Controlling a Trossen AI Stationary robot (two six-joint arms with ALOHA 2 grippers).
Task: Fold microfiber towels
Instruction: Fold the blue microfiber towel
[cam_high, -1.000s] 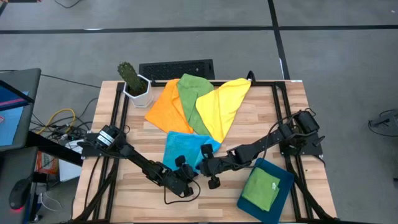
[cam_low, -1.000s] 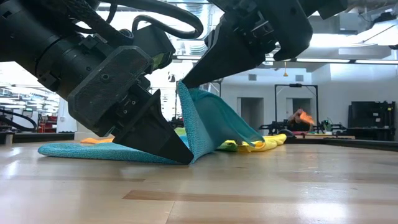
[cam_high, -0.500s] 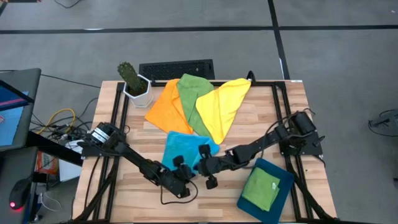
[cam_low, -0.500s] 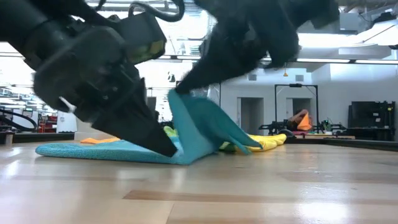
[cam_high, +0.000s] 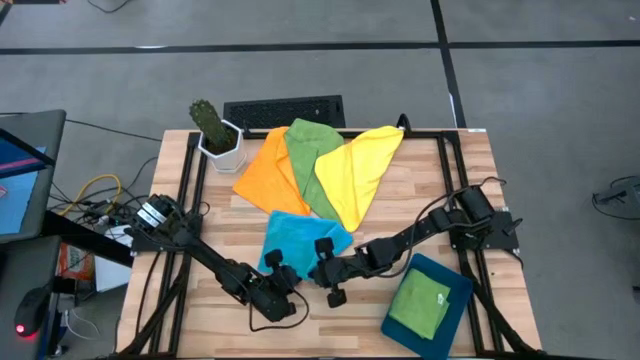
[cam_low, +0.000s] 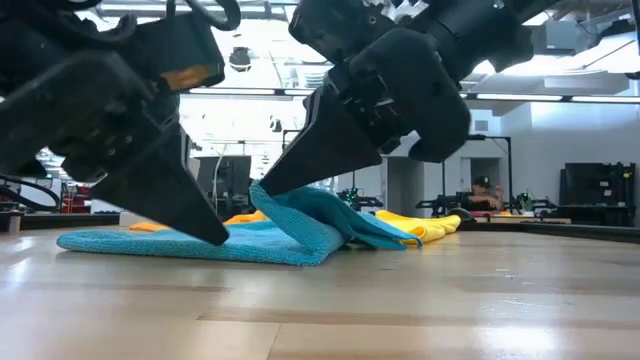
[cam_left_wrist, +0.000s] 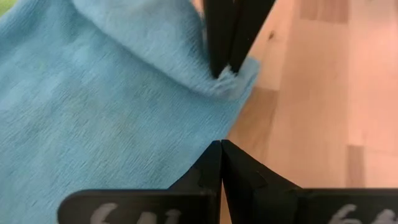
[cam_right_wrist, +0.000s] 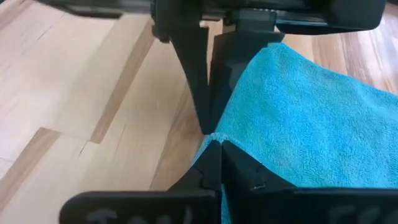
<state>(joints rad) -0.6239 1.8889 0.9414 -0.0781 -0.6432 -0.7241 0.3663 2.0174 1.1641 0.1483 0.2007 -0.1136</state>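
The bright blue towel (cam_high: 295, 232) lies spread on the wooden table (cam_high: 420, 190) near its front. One corner is turned up and back over the rest. My right gripper (cam_low: 258, 188) is shut on that corner. My left gripper (cam_low: 218, 238) is shut, its tip by the towel's near edge (cam_left_wrist: 239, 109); I cannot tell whether it touches the cloth. Behind lie the orange towel (cam_high: 265, 172), a green towel (cam_high: 305, 158) and the yellow towel (cam_high: 358, 170), overlapping. Another green towel (cam_high: 420, 302) lies folded on the teal tray (cam_high: 458, 290). My right gripper pinches the blue towel's turned-over corner (cam_right_wrist: 219, 134) between its two fingertips. The fingers slant down from the table's right side. The corner is held a little above the table, and the cloth below it (cam_low: 310, 225) curves slack over the flat part.
A potted cactus (cam_high: 213, 130) and a black keyboard (cam_high: 285, 110) stand at the far left of the table. The teal tray sits at the near right corner. Bare wood lies left of the blue towel and along the front edge.
My right gripper has sunk and gone toward the table's left with the blue corner, so the flap that stood upright now lies low, folded over the rest. My left gripper has drawn back from the fold toward the left and risen a little, staying shut.
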